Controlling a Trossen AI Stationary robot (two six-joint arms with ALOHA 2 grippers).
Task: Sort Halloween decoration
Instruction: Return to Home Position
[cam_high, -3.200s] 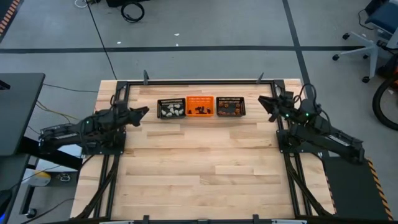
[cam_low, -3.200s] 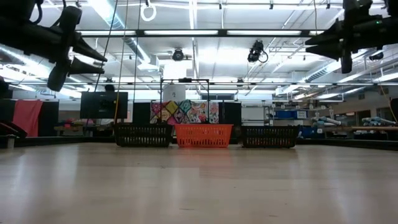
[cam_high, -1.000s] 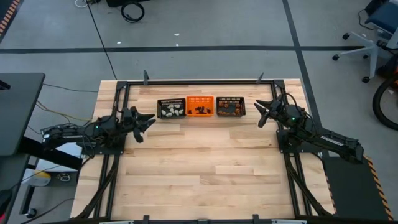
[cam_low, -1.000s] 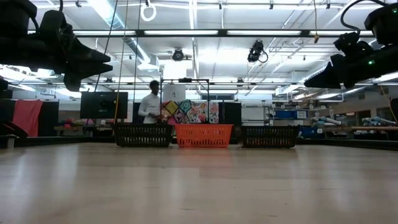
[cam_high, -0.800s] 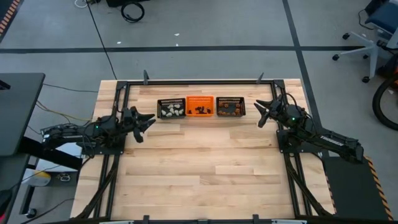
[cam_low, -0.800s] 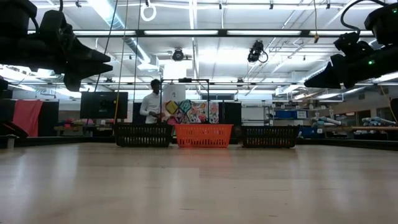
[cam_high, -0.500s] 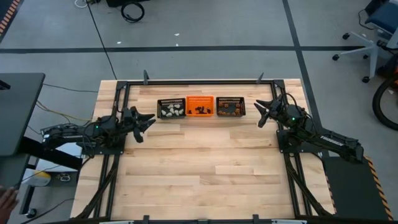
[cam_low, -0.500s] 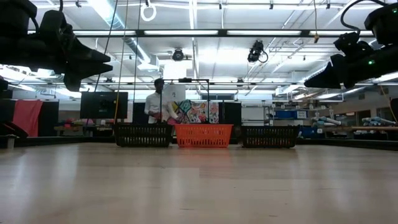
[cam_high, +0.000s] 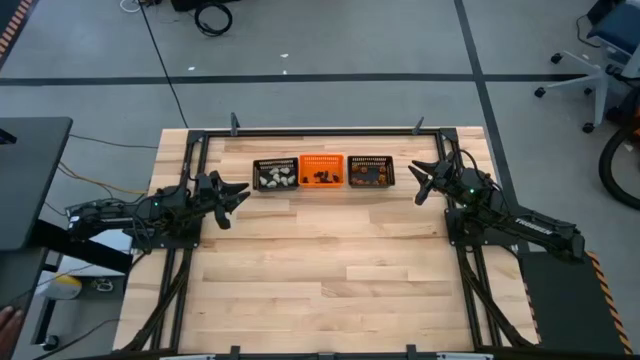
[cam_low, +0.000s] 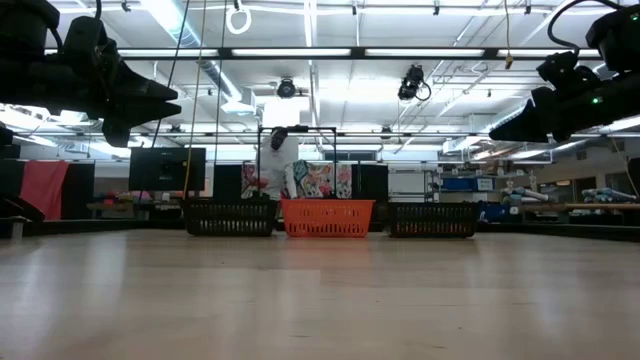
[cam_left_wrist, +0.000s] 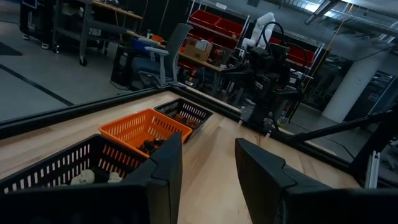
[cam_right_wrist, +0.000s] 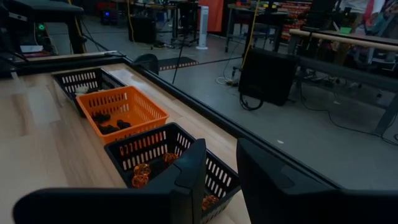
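Observation:
Three mesh baskets stand in a row by the table's far edge. The left black basket (cam_high: 275, 176) holds pale whitish trinkets (cam_left_wrist: 93, 179). The orange basket (cam_high: 322, 171) holds black trinkets (cam_right_wrist: 109, 123). The right black basket (cam_high: 371, 173) holds orange trinkets (cam_right_wrist: 139, 175). My left gripper (cam_high: 238, 194) hovers open above the table, left of the baskets, pointing at them. My right gripper (cam_high: 420, 182) hovers open to the right of the baskets, facing them. Both grippers are empty and high above the wood in the low view, left gripper (cam_low: 165, 102) and right gripper (cam_low: 505, 128).
The wooden table (cam_high: 320, 270) has a black metal frame (cam_high: 320, 131) around its edges. A wide stretch of bare wood lies between the arms and toward the near edge. A person (cam_low: 276, 160) stands in the room beyond the far edge, and a hand (cam_high: 8, 318) shows left of the table.
Both arms have turned, and my right gripper has come lower. The person in the room behind has come into view, behind the gap between the left black basket and the orange one.

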